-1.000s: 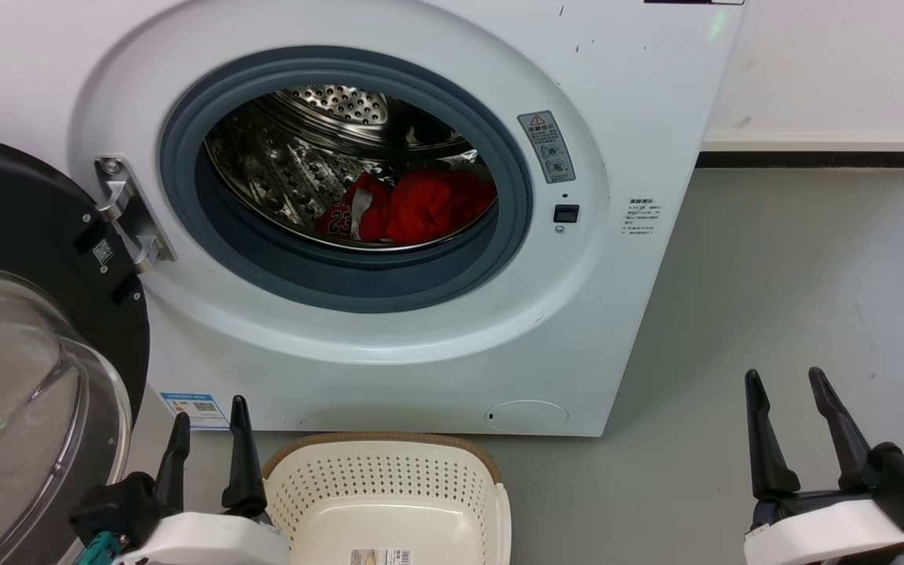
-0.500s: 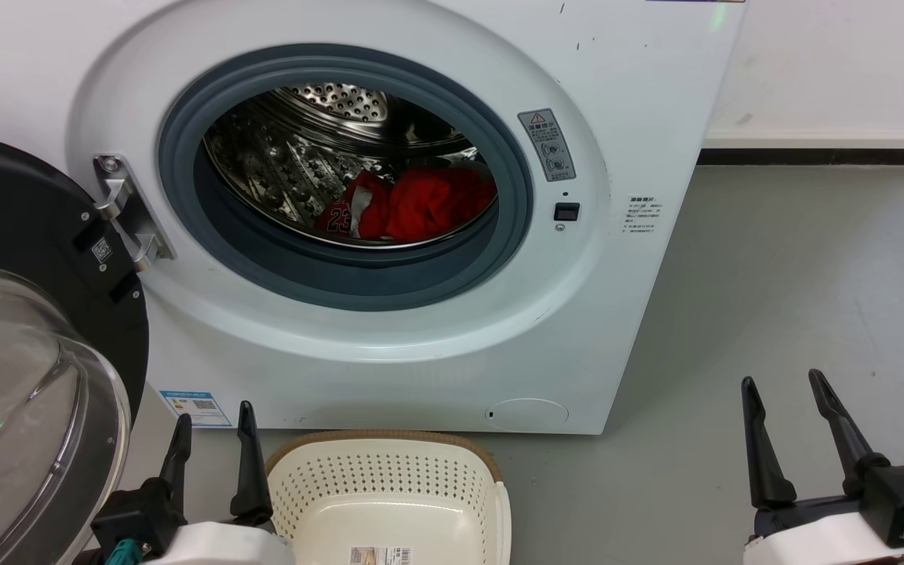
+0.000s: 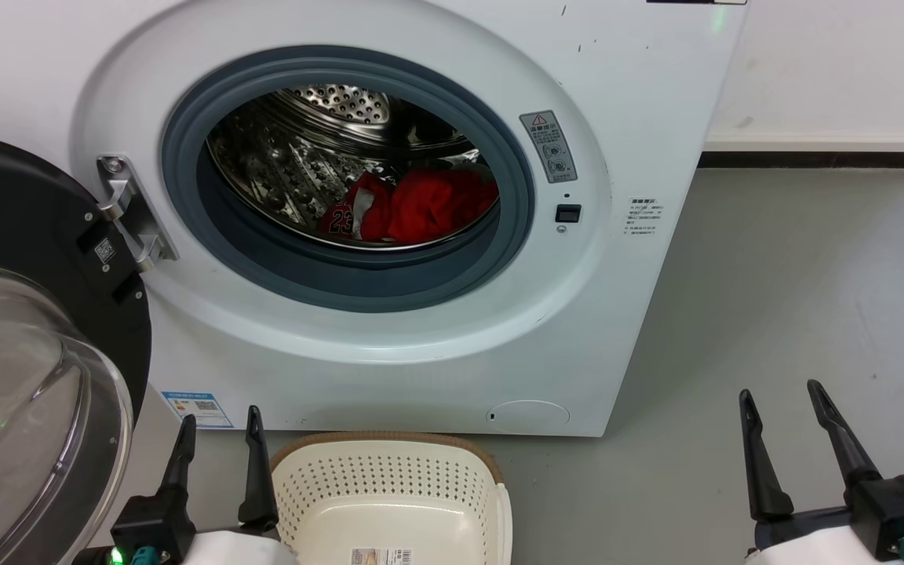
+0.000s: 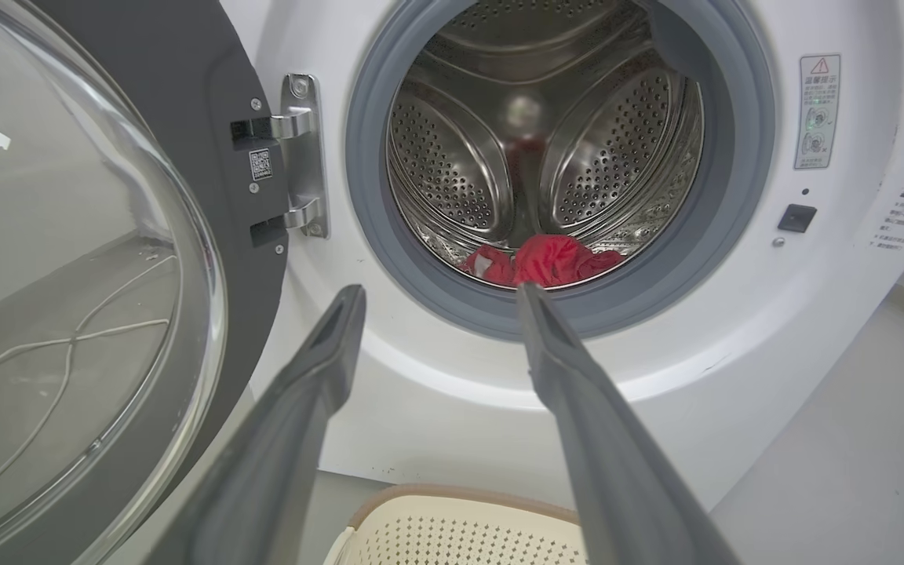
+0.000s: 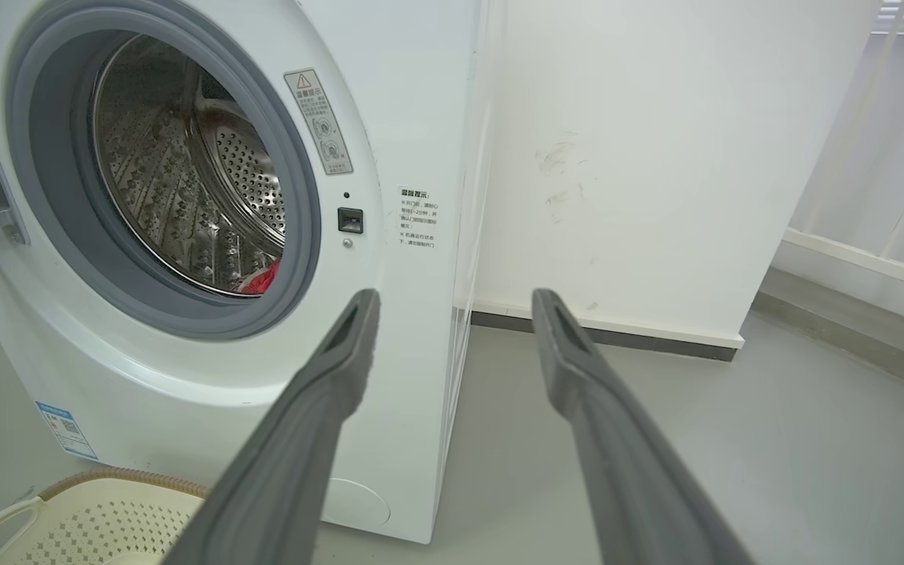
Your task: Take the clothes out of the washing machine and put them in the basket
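clothes (image 3: 413,205) low in drum (image 3: 279,165), frame centre | left gripper (image 3: 220,414) lower left: nearer, pile up-right of it | right gripper (image 3: 779,389) lower right: farther | both spread, empty

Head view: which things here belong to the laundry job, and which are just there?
Job: clothes, washing machine, basket, left gripper, right gripper.
Just there: warning sticker, blue label, skirting board, grey floor.
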Robot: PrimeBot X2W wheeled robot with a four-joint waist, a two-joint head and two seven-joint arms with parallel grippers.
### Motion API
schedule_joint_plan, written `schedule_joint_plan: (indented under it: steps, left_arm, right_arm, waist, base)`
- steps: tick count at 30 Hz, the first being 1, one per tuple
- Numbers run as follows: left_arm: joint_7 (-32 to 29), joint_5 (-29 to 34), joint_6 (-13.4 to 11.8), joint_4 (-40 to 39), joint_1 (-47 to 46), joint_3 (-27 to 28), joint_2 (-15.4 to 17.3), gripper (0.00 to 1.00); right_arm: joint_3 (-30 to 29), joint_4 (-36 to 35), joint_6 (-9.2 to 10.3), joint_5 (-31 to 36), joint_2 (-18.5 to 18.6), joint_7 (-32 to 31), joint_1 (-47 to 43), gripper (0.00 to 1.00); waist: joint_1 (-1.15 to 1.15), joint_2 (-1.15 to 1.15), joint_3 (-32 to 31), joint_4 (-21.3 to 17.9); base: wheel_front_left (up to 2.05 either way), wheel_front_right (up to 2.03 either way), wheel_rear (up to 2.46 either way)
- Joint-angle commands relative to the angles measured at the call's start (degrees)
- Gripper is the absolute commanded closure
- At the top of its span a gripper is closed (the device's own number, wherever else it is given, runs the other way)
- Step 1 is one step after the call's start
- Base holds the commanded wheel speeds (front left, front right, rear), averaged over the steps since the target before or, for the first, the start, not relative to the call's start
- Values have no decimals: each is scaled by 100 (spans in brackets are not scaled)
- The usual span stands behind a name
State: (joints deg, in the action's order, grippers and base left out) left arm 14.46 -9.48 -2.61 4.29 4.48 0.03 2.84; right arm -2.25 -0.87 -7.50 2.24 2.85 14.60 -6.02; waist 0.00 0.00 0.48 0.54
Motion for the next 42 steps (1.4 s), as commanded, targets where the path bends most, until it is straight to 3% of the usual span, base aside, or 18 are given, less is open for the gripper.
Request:
schedule_joint_plan:
  steps: [1,31,37,42]
  left_arm:
    - [55,139,-39,3,74,-24,7,0]
    - [76,220,-45,120,11,-54,6,0]
    - [76,241,63,445,-380,-29,6,0]
    - [76,257,399,993,-1072,27,34,0]
  right_arm:
    - [0,32,2,76,4,47,-77,0]
    - [-11,240,3,-147,4,62,-39,0]
    - [16,195,2,-149,4,62,62,0]
    - [43,120,3,-168,3,62,210,0]
  waist:
    - [0,0,-6,3]
    - [0,0,21,-5]
    - [0,0,131,-51]
    - [0,0,413,-130]
  base:
    - [0,0,0]
    - [0,0,0]
    - [0,0,0]
    - [0,0,0]
